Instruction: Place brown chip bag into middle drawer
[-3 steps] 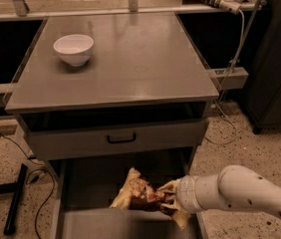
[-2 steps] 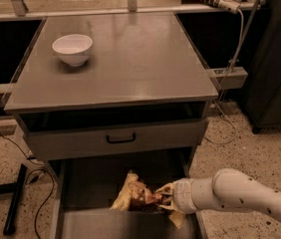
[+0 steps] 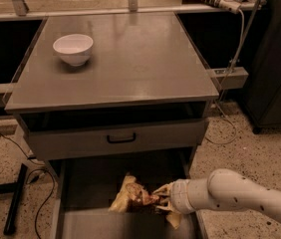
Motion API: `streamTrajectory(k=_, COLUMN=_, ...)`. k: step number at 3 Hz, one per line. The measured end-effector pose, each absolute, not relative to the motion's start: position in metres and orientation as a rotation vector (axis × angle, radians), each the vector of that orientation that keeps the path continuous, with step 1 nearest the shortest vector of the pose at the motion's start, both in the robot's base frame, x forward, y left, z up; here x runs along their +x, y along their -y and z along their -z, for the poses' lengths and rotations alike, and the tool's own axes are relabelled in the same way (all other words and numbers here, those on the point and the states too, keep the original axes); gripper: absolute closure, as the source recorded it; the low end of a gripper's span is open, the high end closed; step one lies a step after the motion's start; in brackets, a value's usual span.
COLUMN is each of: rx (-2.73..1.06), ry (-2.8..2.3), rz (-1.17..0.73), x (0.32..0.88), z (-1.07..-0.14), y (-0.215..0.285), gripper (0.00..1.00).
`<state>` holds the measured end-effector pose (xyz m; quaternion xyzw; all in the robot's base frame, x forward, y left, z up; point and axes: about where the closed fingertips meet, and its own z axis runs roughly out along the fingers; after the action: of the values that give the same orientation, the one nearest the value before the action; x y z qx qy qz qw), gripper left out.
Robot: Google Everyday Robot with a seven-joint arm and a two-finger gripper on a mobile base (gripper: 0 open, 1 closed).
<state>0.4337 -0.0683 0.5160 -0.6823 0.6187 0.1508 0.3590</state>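
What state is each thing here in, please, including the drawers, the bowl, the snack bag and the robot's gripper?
White round bowl: upright, looks empty, on the grey cabinet top.
Grey drawer front with black handle: shut.
Wide grey metal middle drawer: pulled open.
Crinkly yellow and reddish-brown chip bag: crumpled, being lowered into the middle drawer.
Two-finger gripper: lowering into the middle drawer, at the bag's right end.

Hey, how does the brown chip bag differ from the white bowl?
The brown chip bag is being lowered, crumpled, into the open middle drawer, with the claw at its right end; the white bowl stands upright on the cabinet top, alone. The bag is yellow, reddish-brown and crinkly, the bowl smooth and pale.
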Motion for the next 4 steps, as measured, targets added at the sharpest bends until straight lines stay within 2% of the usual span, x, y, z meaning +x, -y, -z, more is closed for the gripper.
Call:
streamTrajectory(k=2, rx=-1.726, ry=-1.632, rz=-0.445, x=0.470, z=-0.444, y=0.051, gripper=1.00)
streamTrajectory(k=4, rx=-1.678, ry=-1.668, rz=-0.401, x=0.481, z=-0.406, y=0.044, gripper=1.00)
